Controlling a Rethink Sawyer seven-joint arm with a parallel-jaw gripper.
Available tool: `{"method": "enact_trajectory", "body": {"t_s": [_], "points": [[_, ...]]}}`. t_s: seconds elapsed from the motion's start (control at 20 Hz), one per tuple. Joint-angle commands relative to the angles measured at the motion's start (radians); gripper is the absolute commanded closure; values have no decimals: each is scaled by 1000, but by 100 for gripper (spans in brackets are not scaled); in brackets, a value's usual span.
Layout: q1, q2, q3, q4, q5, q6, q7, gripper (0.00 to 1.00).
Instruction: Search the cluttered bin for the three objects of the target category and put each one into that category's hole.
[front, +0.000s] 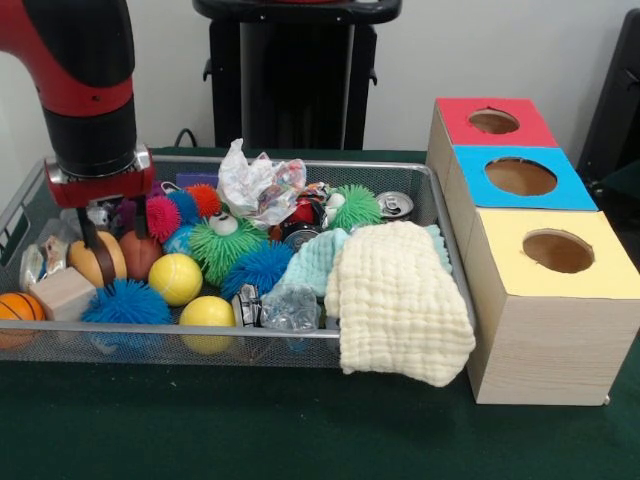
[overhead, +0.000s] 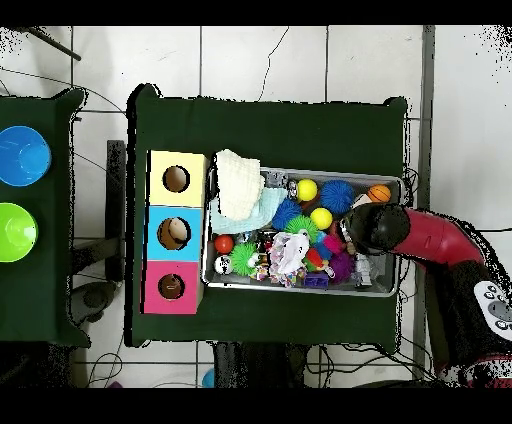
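Balls lie at my end of the wire bin (front: 300, 335): a yellow ball (front: 207, 312) by the front rim, a second yellow ball (front: 175, 278) just behind it, a small basketball (front: 17, 307) in the corner. A blue spiky ball (front: 126, 303) and a wooden block (front: 63, 291) crowd between them. My gripper (front: 97, 250) hangs over an orange ball (front: 96, 259), one dark finger (front: 103, 262) against it; my jaws are spread. Behind sit crumpled paper (front: 255, 185) and a can (front: 394, 205); a yellow cloth (front: 397, 300) drapes the rim beside the three-holed box (front: 540, 300).
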Motion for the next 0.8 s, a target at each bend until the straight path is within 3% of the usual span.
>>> {"method": "enact_trajectory", "body": {"t_s": [0.05, 0.8], "points": [[-31, 112, 109, -64, -80, -51, -135, 0], [-105, 204, 160, -63, -172, -155, -158, 0]]}}
